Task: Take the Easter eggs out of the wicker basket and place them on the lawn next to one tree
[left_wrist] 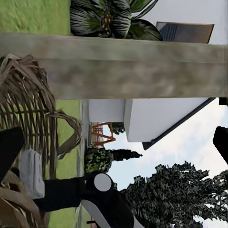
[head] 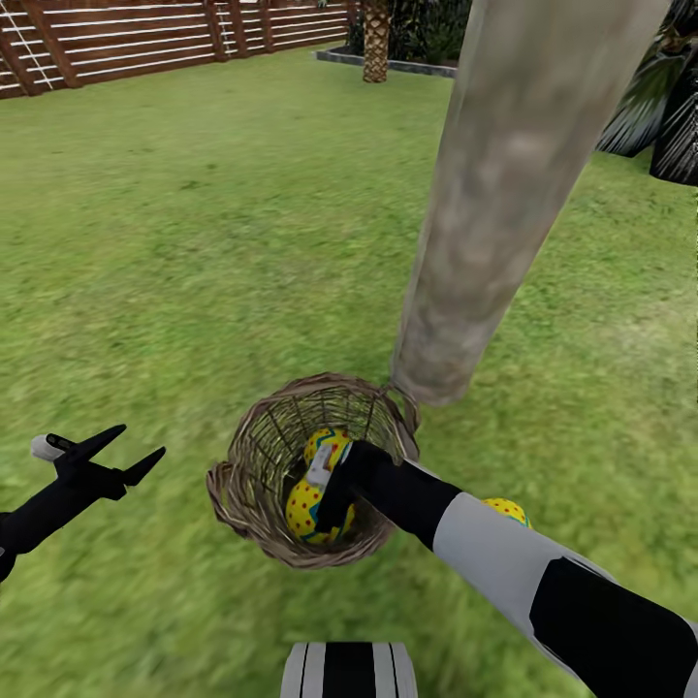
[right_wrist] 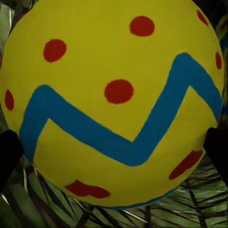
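Observation:
The wicker basket [head: 254,485] sits on the lawn [head: 194,242] at the foot of the tree's pale mottled trunk [head: 504,194]. Two Easter eggs lie inside it: one toward the back [head: 328,444] and one at the front [head: 302,509]. My right gripper [head: 330,499] reaches into the basket and stands open around the front egg [right_wrist: 114,95], with a finger [right_wrist: 8,154] on each side. The third egg [head: 506,509] lies on the grass right of the basket, partly hidden by my right arm. To the left of the basket, my left gripper [head: 131,451] hangs open and empty.
A brown slat fence [head: 145,39] runs along the back left. A palm-like trunk [head: 375,39] and dark striped plants [head: 659,107] stand at the back. The left wrist view takes in the trunk [left_wrist: 114,66], the basket [left_wrist: 28,118] and a white house [left_wrist: 156,118].

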